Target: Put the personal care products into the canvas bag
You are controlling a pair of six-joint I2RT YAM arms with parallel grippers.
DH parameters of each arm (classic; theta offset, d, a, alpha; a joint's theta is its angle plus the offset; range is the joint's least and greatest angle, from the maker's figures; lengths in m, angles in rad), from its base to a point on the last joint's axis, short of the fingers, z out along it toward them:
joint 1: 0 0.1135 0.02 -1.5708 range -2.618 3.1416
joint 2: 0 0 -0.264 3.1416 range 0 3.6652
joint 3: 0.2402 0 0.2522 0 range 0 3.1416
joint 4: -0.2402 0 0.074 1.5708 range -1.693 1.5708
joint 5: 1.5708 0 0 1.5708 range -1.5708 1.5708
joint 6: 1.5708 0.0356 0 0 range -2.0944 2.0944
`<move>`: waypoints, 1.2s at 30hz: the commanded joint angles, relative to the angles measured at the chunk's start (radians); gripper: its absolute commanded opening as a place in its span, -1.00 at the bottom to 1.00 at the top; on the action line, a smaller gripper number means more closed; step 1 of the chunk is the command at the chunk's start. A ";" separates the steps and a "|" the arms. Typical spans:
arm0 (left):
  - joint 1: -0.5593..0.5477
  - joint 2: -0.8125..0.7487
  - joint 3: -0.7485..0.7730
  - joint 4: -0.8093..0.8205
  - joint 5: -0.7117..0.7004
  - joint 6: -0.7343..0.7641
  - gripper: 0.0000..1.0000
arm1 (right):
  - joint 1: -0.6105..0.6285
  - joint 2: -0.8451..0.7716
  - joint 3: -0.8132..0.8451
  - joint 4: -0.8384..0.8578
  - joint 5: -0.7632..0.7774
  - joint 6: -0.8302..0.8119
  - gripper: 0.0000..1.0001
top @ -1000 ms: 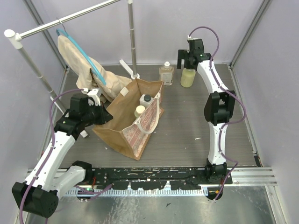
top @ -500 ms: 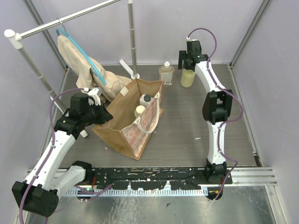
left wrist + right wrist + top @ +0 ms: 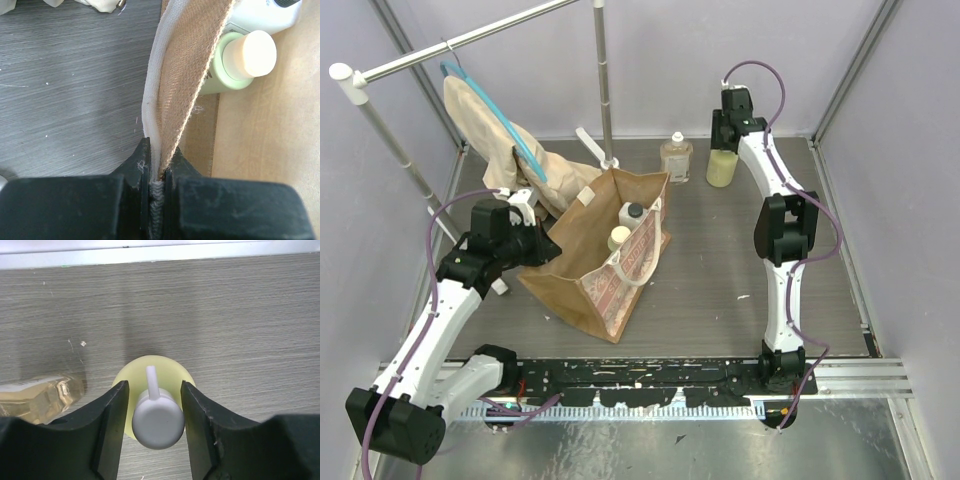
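Dark grey wood-grain table [image 3: 720, 270]. Tan-brown canvas tote bag [image 3: 585, 265] stands left of centre, mouth open. Squat clear amber bottle [image 3: 676, 158] and yellow-green bottle with white cap [image 3: 722, 168] stand upright, just beside each other, near far edge. Beige cloth garment [image 3: 565, 180] bunches on the table just behind the bag.

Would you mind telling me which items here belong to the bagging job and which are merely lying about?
Job: canvas bag; white bottle and yellow-green bottle inside it; amber bottle; second yellow-green bottle.
Lying about: beige garment; blue hanger; metal rack.
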 commanded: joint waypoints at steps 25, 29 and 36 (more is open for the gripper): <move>-0.002 0.009 0.008 -0.004 0.003 0.011 -1.00 | 0.034 -0.273 -0.099 -0.008 0.003 -0.065 -0.99; -0.002 0.021 0.013 -0.002 0.004 0.012 -1.00 | 0.081 -0.383 -0.118 -0.029 -0.048 -0.092 -0.99; -0.002 0.020 0.012 0.000 0.007 0.011 -1.00 | 0.213 -0.506 -0.010 -0.141 -0.051 -0.105 -0.99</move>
